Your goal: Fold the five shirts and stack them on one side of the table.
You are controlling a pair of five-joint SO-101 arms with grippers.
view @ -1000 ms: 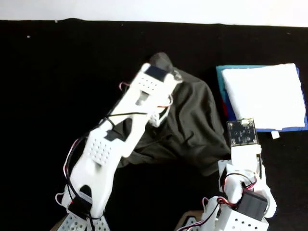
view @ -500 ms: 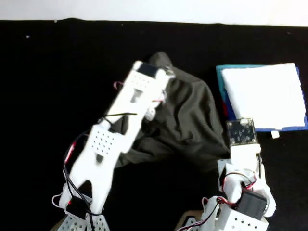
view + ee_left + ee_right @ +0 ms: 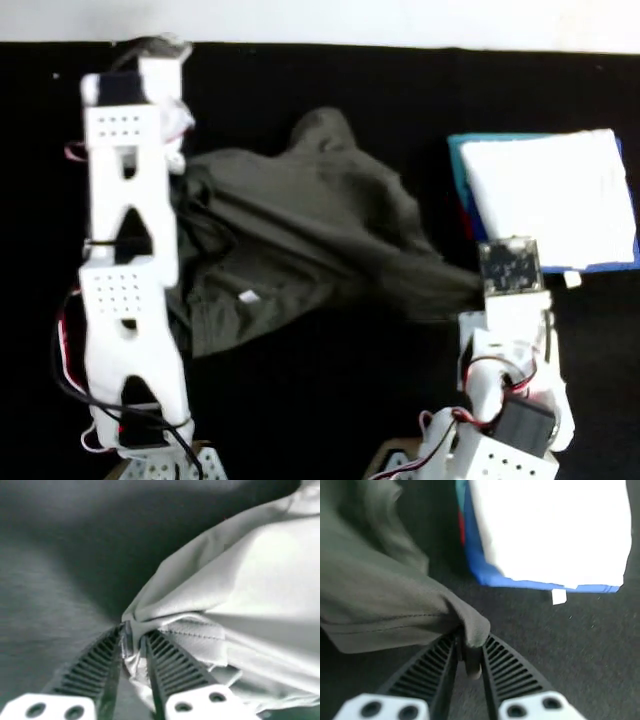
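- While pinched at both ends, lies spread across the middle of the black table (image 3: 400,90): a dark grey shirt (image 3: 300,240), long axis side to side, slanting from far left to near right.
- Held at the far-left end by the left gripper (image 3: 134,650), closed almost fully on a bunched, stitched hem corner.
- Held at the near-right end by the right gripper (image 3: 468,655), likewise clamped tight on a hemmed corner, just beside the stack of folded shirts (image 3: 545,195), white on top with blue, teal and red edges beneath.
- Wrinkled and slack between the two grips, not yet flat; small pale tag (image 3: 245,296) near the left arm.
- Probably mid-spread, with four shirts seemingly done and this the last.
- Decisive for the coming move: right grip nearer the stack, left grip well apart from it, so likely a matter of pulling taut along that slanted axis and laying flat before any fold.
- Worth watching: a thin pinch slipping under tension.
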